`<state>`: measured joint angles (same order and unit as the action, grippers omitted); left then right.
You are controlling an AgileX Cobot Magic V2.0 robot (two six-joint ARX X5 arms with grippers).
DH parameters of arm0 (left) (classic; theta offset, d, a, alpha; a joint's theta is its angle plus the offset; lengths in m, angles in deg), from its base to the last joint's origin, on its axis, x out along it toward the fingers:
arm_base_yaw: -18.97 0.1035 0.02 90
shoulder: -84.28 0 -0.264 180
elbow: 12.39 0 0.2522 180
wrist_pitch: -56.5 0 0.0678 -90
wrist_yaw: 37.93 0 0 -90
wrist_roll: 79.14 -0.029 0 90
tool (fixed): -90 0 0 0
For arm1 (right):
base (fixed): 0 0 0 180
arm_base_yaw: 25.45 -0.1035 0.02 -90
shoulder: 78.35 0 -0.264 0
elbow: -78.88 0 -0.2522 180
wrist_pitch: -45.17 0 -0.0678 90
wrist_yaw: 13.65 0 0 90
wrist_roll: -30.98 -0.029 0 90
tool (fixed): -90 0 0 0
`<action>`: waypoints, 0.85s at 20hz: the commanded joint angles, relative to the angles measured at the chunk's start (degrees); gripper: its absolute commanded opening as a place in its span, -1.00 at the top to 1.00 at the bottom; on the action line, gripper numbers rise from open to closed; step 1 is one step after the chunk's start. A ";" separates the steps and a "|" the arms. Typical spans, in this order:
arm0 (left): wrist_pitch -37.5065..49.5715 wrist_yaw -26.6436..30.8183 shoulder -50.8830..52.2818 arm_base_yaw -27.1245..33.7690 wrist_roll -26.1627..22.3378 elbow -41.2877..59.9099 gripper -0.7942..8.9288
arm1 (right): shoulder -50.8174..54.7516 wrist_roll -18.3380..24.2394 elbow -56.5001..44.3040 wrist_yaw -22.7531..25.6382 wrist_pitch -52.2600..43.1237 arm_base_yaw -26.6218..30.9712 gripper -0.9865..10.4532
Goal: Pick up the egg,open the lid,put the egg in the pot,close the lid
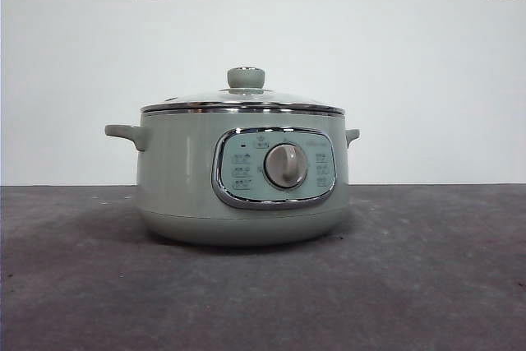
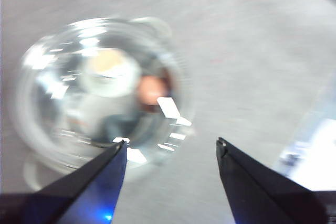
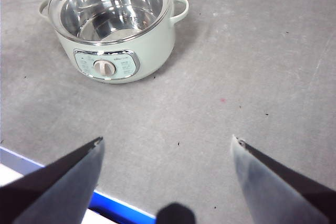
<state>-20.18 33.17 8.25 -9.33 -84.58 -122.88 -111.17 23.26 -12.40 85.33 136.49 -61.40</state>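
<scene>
Grey tabletop fills the foreground; beyond, your squat sage-green pot wears its glass lid, reddish-brown egg inside. Both left gripper and right gripper hang spread, empty; withdraw without nudging the knob.

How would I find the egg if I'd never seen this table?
Look for the green pot on the grey table. Peek down through its glass lid: the egg lies inside, beside the knob. It is the only reddish-brown thing there.
</scene>
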 commanded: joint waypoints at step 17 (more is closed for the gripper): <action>-12.52 -4.07 12.57 -0.31 0.11 0.52 0.85 | 0.04 0.24 -0.35 -2.14 1.29 -0.04 0.84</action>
<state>-32.98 29.19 20.66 -9.44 -84.03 -122.88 -111.19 23.26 -12.40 83.36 136.49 -61.40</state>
